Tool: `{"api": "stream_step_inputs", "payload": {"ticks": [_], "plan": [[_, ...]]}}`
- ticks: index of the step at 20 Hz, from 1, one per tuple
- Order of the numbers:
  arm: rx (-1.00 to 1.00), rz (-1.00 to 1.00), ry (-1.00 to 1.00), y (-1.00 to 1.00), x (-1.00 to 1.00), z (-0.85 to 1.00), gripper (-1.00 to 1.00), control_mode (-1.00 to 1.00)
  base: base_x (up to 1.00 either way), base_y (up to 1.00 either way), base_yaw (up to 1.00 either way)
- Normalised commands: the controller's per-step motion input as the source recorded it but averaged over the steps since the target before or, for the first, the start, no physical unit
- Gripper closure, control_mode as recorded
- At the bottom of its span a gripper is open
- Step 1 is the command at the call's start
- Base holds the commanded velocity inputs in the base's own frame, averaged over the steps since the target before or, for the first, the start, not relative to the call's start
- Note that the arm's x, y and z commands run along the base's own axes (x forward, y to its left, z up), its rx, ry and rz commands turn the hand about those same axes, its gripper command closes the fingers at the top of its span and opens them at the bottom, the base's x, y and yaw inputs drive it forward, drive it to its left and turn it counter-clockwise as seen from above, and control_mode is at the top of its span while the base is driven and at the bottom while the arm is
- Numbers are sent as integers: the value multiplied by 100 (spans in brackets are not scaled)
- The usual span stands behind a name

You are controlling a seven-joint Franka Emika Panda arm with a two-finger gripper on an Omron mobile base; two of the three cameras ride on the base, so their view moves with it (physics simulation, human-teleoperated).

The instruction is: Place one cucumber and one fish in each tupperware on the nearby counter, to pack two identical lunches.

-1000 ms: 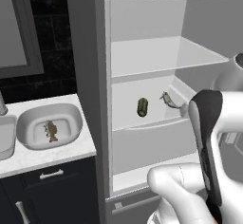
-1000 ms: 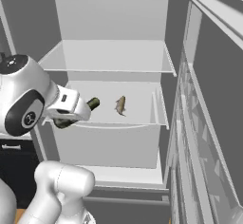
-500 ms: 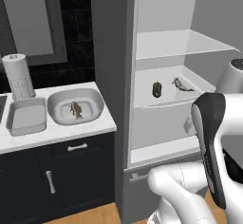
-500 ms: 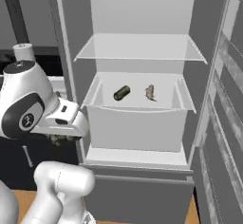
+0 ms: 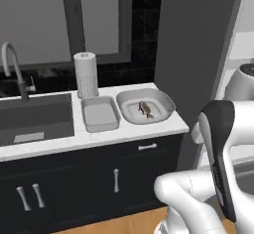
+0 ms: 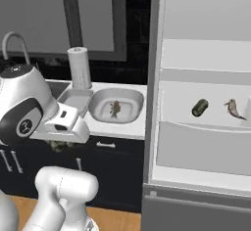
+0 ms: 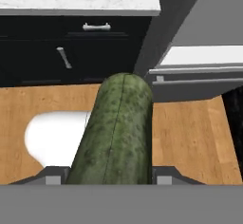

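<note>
Hand [image 7: 109, 178]: fingertips cut off at frame bottom, clamped on cucumber [image 7: 114, 133]. Cucumbers counted: two, second [image 6: 199, 107] on fridge shelf [image 6: 196, 125]. Fish: two, one [image 5: 146, 109] in round tupperware [image 5: 161, 99], one [image 6: 234, 108] shelved. Rectangular tupperware [image 5: 100, 115] on bench [image 5: 74, 141].

no readable text, labels, brand names or numbers on any surface

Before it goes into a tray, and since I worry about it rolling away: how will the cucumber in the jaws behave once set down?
The cucumber is a smooth round cylinder, so it will probably roll if laid on the flat counter. Inside the narrow tray its walls should stop it. It looks stiff and straight, so it likely won't sag when released.
</note>
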Motion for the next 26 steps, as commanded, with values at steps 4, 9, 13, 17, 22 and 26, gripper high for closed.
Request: {"api": "stream_step_inputs", "payload": {"ticks": [4, 9, 13, 17, 22, 26], "plan": [[0, 0, 0, 0, 0, 0, 100, 100, 86, 69, 16], [0, 0, 0, 0, 0, 0, 100, 100, 85, 3, 0], [0, 0, 0, 0, 0, 0, 100, 100, 56, -7, 0], [0, 0, 0, 0, 0, 0, 100, 100, 27, 0, -11], [0, 0, 0, 0, 0, 0, 100, 100, 20, -1, -40], [0, -11, 0, 0, 31, 0, 100, -100, 22, 0, -17]]}}
